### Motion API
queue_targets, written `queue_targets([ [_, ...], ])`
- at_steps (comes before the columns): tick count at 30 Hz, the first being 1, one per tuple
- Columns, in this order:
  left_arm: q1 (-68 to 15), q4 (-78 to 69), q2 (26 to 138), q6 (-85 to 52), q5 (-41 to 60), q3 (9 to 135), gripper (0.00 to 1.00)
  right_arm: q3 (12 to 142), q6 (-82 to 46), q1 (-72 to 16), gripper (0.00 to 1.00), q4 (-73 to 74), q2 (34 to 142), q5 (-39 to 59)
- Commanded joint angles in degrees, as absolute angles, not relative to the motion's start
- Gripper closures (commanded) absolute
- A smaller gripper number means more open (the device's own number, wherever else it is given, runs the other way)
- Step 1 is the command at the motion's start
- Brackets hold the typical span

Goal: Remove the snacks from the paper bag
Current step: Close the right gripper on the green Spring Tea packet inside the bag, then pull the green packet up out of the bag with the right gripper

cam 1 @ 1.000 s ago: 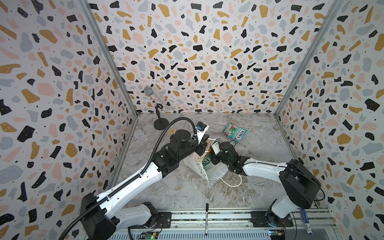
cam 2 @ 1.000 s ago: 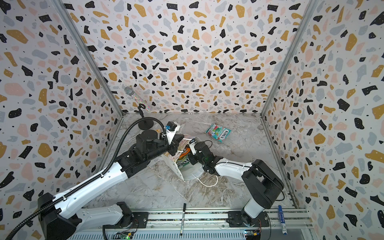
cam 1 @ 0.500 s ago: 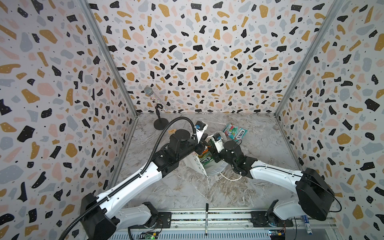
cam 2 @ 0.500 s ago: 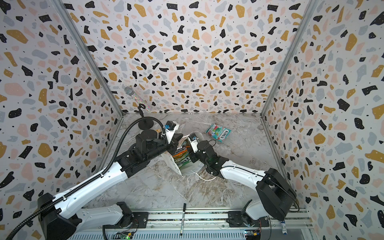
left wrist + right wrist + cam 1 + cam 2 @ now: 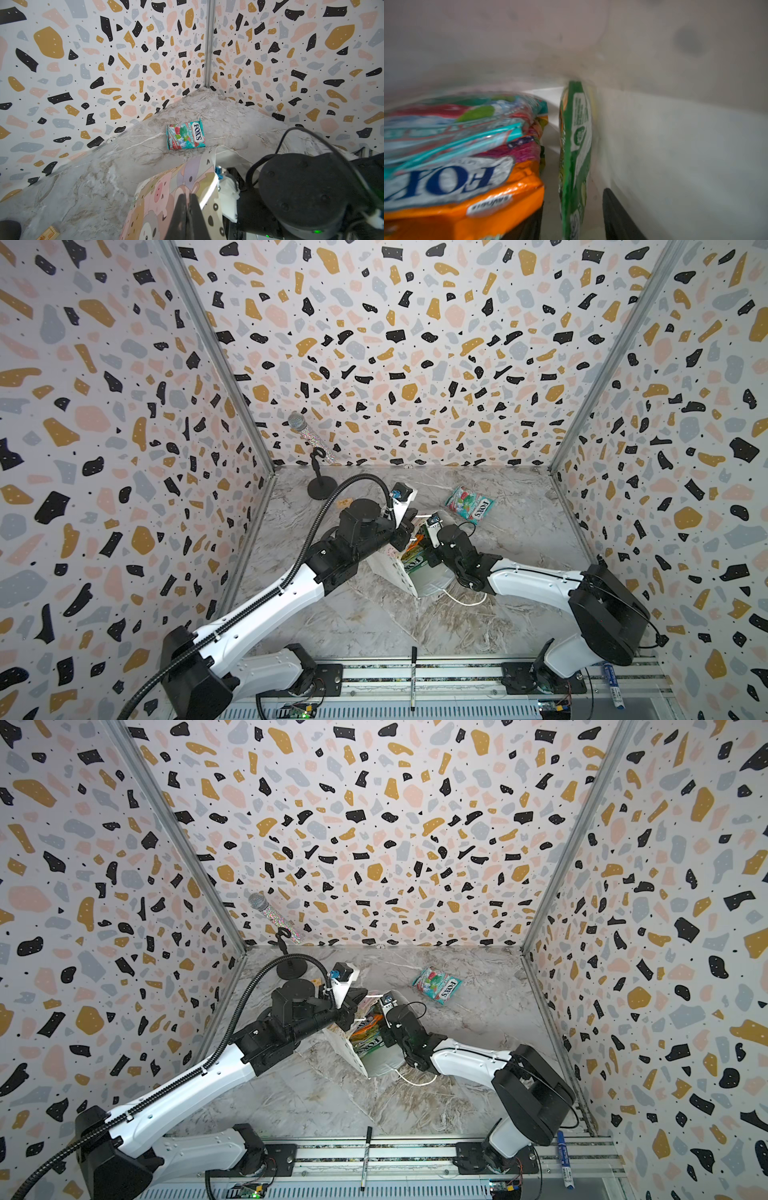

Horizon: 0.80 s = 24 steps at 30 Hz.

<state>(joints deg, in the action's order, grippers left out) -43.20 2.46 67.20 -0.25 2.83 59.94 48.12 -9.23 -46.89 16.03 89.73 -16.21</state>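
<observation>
L pincer (image 5: 188, 199) clamping rim of bag (image 5: 158, 187), R pincer (image 5: 571, 205) sitting inside bag, jaws apart, green packet (image 5: 576, 124) standing between its fingers

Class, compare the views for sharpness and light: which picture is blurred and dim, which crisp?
Right wrist view: dim, smeared inside the paper bag, lettering on the orange packet soft. Left wrist view: bright, the teal packet sharp. Both top views: evenly lit, crisp.

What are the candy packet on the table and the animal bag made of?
The teal packet looks like thin plastic film: it is glossy and crinkled, with flat sealed edges. The paper bag is probably matte printed paper: it bends as one smooth sheet and shows little shine.
</observation>
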Motion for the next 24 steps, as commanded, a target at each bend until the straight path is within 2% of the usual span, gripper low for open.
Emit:
queue_targets([
  [1,-43.4,0.0,66.3,-0.4,3.9,61.5,1.00,51.3,-10.5,-46.8,0.53,14.8,91.7,-18.0],
  [4,-43.5,0.1,66.2,-0.3,3.8,61.5,1.00,52.2,-10.5,-46.5,0.61,15.5,93.7,-17.4],
  [7,-43.5,0.2,66.3,-0.3,3.3,61.5,1.00,53.2,-10.1,-46.2,0.88,15.3,94.8,-15.0],
  [10,-43.5,0.2,66.2,-0.4,2.1,61.4,1.00,52.4,-9.2,-46.3,0.99,16.3,93.2,-12.3],
  [24,-43.5,0.7,67.2,-0.9,-1.0,61.8,1.00,45.5,-7.1,-46.5,1.00,17.7,78.7,-7.3],
])
